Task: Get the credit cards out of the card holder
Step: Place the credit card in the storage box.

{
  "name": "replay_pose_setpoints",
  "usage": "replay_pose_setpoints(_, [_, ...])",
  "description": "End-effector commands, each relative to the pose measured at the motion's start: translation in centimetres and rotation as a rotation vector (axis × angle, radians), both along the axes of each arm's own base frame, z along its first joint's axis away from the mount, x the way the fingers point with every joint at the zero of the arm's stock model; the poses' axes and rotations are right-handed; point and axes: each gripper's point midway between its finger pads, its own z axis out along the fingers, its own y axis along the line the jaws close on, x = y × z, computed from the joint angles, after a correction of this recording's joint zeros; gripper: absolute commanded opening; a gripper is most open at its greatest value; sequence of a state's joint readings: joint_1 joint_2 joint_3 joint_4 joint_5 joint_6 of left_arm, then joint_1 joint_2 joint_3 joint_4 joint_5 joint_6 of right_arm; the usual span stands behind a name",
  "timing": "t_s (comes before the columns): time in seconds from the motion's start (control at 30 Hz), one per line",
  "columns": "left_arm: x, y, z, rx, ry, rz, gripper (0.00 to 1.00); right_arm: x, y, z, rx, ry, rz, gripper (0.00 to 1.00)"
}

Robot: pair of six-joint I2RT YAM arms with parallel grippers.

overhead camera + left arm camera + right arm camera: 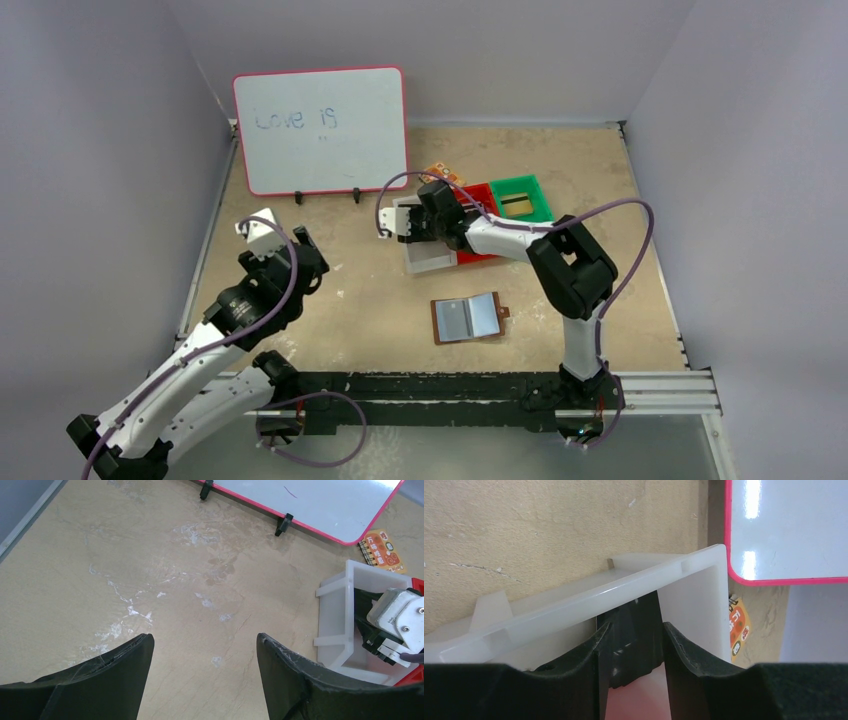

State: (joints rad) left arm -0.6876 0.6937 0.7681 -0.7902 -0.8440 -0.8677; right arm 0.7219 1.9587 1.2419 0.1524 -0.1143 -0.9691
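The card holder (pixel 468 318) lies open on the table in front of the right arm's base, its pale pockets facing up. My right gripper (pixel 412 226) reaches down into the white bin (pixel 428 262). In the right wrist view its jaws (pixel 637 626) stand apart, and a dark credit card (pixel 644 610) stands on edge between them against the bin's far wall (pixel 574 605). A gold-olive card with a dark stripe (pixel 516 205) lies in the green bin (pixel 540 190). My left gripper (pixel 204 637) hangs open over bare table at the left, holding nothing.
A red bin (pixel 478 195) sits between the white and green ones. An orange patterned spiral notebook lies behind the bins. A pink-framed whiteboard (pixel 320 130) stands on black feet at the back left. Grey walls close in the table on three sides.
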Motion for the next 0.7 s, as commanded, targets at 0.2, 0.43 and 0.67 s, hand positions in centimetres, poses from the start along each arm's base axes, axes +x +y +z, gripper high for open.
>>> replay_pose_setpoints(0.2, [0.4, -0.1, 1.4, -0.015, -0.041, 0.000, 0.74, -0.7, 1.5, 8.7, 0.400, 0.091, -0.213, 0.46])
replay_pose_setpoints(0.43, [0.4, -0.1, 1.2, -0.011, -0.036, -0.001, 0.74, -1.0, -0.9, 8.3, 0.635, 0.325, -0.711, 0.31])
replay_pose_setpoints(0.67, [0.4, -0.1, 1.2, -0.007, -0.032, 0.000, 0.74, -2.6, -1.0, 4.4, 0.625, 0.522, -0.893, 0.20])
